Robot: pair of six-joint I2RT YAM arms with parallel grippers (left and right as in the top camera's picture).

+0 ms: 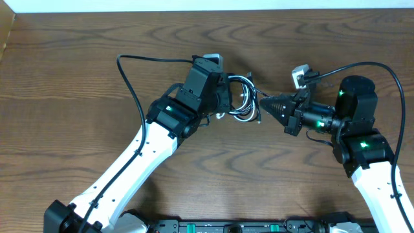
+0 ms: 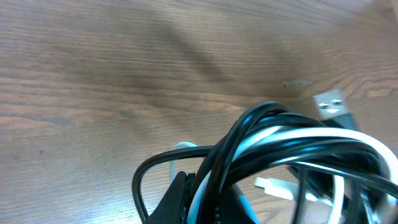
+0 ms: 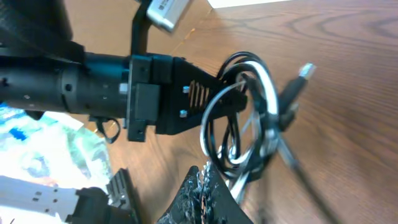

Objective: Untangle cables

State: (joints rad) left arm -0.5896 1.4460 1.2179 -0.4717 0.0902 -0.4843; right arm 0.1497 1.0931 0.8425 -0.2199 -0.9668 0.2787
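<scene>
1. Brown wood-grain counter (image 1: 65,77) fills the overhead view. The work sits near its middle, about midway between the left and right edges.
2. The left claw (image 1: 231,97) is closed on the coil and holds the loops standing on edge, apparently lifted off the wood.
3. The right claw (image 1: 264,102) points at the coil's right side. Its jaws look nearly together, but I cannot tell whether they pinch a strand.
4. The cables (image 1: 244,98), one black and one white, are wound into a single loose coil in the left claw. They are probably light, limp and smooth-skinned, so strands would slip and a hard pull would tighten the tangle.
5. A metal-tipped plug (image 3: 305,70) juts clear of the loops. It is one of the stiff parts. The cord just behind it looks like the best hold for feeding that end back through.
</scene>
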